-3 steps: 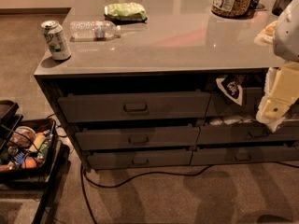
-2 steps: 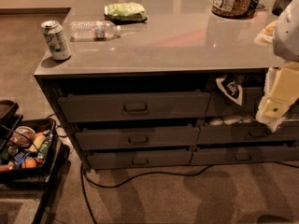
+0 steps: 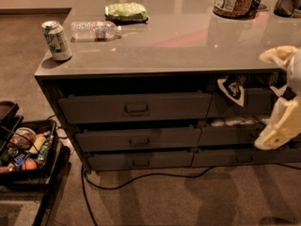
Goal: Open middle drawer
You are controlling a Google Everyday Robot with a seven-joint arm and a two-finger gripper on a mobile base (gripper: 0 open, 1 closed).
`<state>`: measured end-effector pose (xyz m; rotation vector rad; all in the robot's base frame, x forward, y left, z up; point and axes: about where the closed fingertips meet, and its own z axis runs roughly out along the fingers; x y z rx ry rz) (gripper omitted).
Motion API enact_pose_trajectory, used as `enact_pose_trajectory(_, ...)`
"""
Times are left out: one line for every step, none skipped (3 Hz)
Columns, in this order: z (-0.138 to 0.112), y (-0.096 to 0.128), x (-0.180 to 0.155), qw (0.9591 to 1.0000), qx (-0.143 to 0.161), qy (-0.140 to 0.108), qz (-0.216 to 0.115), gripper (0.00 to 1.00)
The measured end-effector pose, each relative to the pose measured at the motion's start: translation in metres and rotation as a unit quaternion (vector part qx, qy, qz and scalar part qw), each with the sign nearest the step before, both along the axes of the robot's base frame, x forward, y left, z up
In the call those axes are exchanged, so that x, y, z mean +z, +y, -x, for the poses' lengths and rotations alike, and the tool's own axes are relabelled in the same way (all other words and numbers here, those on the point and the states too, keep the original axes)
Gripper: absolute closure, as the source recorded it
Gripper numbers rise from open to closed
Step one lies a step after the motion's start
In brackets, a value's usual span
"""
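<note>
- Cream gripper (image 3: 280,122) hangs at the far right, before the right-hand drawers of the counter (image 3: 188,41); its jaws are spread.
- Dark grey middle drawer (image 3: 108,139) lies well left of the jaws, roughly level with them, between the taller drawer (image 3: 94,108) and the slimmer drawer (image 3: 113,161).
- Soda can (image 3: 56,40) stands far left of the jaws, higher up, on the counter.
</note>
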<state>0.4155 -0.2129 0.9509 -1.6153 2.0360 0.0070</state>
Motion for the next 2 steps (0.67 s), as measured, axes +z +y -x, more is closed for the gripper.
enact_pose_trajectory(0.004, 0.015, -0.030, 0.9973, 0.028, -0.038, -0.056, 0.00)
enact_pose_trajectory(-0.006, 0.046, -0.062, 0.9912, 0.073, -0.053, -0.097, 0.00)
